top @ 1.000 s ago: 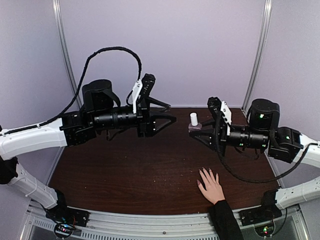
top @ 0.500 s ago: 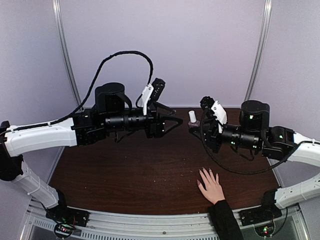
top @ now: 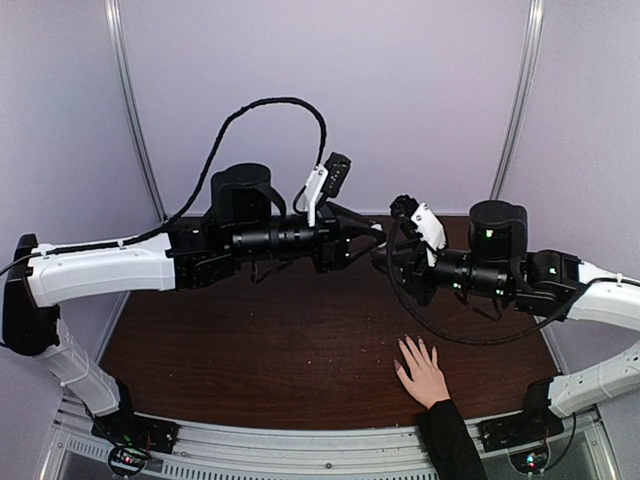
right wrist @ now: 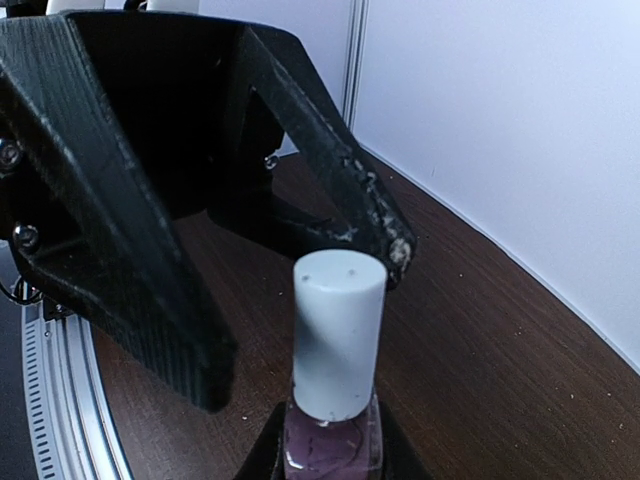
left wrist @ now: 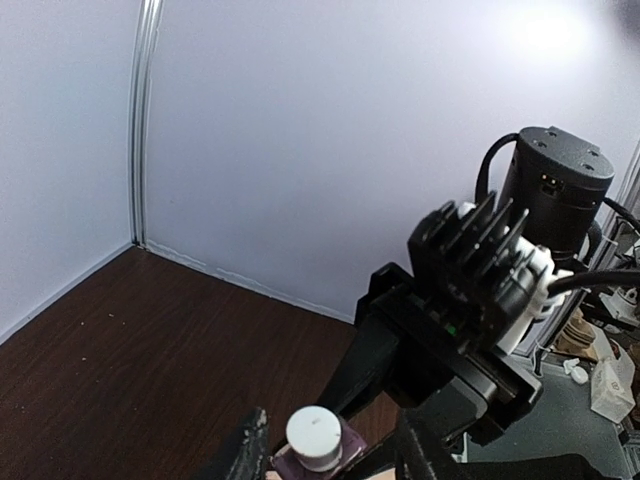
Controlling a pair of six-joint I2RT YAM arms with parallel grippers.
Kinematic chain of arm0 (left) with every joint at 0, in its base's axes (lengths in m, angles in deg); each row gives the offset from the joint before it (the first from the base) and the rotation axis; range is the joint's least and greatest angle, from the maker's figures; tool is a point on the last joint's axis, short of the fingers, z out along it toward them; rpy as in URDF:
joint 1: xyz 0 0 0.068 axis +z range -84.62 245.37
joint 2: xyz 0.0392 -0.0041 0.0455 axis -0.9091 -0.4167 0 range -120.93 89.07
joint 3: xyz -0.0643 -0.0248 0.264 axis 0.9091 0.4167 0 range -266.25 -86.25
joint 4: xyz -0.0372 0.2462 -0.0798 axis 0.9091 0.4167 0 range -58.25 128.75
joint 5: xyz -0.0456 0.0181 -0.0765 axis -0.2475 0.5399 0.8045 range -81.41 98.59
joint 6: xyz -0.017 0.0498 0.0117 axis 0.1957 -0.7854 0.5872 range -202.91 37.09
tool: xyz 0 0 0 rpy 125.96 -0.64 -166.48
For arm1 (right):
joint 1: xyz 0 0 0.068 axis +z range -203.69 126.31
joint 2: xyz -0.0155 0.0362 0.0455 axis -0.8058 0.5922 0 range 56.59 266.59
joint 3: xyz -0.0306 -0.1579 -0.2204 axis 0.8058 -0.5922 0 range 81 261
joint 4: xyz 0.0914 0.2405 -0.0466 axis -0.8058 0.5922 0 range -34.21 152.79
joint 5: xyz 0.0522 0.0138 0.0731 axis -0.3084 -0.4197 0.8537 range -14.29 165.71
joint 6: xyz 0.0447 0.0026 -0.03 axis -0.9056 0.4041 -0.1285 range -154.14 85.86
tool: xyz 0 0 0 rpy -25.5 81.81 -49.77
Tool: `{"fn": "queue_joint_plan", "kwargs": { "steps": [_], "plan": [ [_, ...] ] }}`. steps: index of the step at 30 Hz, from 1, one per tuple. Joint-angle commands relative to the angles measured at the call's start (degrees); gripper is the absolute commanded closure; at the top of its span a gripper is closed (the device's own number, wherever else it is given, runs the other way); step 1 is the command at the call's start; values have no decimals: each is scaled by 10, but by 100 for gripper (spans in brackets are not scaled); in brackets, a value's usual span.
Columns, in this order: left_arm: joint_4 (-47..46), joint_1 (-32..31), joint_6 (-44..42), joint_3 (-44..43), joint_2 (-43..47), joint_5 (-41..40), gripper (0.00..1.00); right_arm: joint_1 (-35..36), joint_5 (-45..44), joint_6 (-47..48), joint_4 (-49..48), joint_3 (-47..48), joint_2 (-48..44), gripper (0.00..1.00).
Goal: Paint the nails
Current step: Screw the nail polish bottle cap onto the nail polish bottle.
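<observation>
Since a second ago both arms have been swung inward, so that the two grippers are now brought together above the far half of the table. To the left of the jaws, dark brown wood dotted with small pale specks is seen, closed in by pale lilac wall panels and a metal corner post. A black cable is looped high over the left arm.

The left gripper is held unclenched, its black fingers spread to either side of a pale cap. A gap is seen at the nearer finger; whether the farther tip touches the cap cannot be told. Beneath these jaws a small clear bottle, purple inside, is grasped upright by the clenched right gripper and kept off the wood.

Well apart from both jaws, toward the near edge and slightly right of them, a hand in a black sleeve is laid flat on the wood with fingers spread. The nails are too small to be made out singly. Along the near edge an aluminium rail is fixed, and a second post is seen at the far right.
</observation>
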Motion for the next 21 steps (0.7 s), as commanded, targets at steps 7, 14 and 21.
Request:
{"fn": "queue_joint_plan", "kwargs": {
  "steps": [7,14,21],
  "plan": [
    [-37,-3,16,-28,-20,12,71,-2,-8,-9,-2,22,-4,100],
    [-37,-3,19,-19,-19,36,86,-2,-4,-2,1,25,-12,100],
    [-30,-2,4,-12,-20,103,99,-4,46,20,1,25,-36,100]
  ]
}}
